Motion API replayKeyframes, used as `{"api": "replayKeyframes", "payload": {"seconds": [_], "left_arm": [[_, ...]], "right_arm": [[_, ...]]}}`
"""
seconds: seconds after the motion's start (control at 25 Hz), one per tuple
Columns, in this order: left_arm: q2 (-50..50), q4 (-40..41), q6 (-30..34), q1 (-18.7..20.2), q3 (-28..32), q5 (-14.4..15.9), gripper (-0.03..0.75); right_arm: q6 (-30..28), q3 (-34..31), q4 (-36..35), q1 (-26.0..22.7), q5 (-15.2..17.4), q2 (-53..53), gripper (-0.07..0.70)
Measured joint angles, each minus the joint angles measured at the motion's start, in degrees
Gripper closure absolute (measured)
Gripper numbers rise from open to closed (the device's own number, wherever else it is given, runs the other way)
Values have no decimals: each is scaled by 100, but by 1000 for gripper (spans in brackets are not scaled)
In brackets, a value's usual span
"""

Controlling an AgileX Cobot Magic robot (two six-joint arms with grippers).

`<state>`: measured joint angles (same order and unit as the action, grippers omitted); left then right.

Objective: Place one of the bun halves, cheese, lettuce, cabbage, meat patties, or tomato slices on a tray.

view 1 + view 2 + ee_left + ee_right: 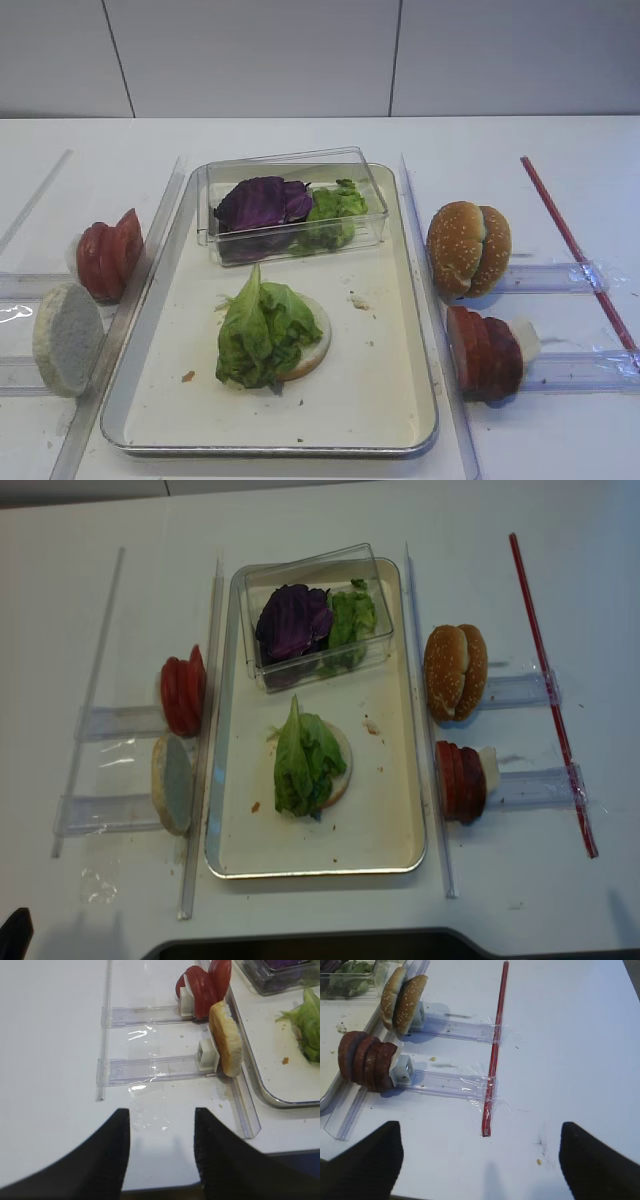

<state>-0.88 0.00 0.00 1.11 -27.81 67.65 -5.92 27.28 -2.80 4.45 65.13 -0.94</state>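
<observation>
Centrally, frilly lettuce point(262, 330) on pale bun half point(310, 345); both grippers point(480, 1160) point(161, 1152) wide, empty.

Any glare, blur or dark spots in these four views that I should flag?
High view: even light, slightly soft, the clear box reflecting a little. Right wrist view: bright table, the dark open claw blurred at the bottom corners. Left wrist view: glare on the tape, left claw dark and out of focus. Realsense view: dimmer, greyer, with a dark edge along the bottom.
</observation>
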Motion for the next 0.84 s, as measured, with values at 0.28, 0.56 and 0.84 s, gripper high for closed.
{"api": "replayKeyframes", "payload": {"seconds": [0.28, 0.56, 0.84], "left_arm": [[0, 0, 0, 0, 0, 0, 423], [0, 0, 0, 0, 0, 0, 423], [0, 0, 0, 0, 0, 0, 423]], "right_arm": [[0, 0, 0, 0, 0, 0, 1], [0, 0, 0, -7, 0, 0, 1], [0, 0, 0, -7, 0, 0, 1]]}}
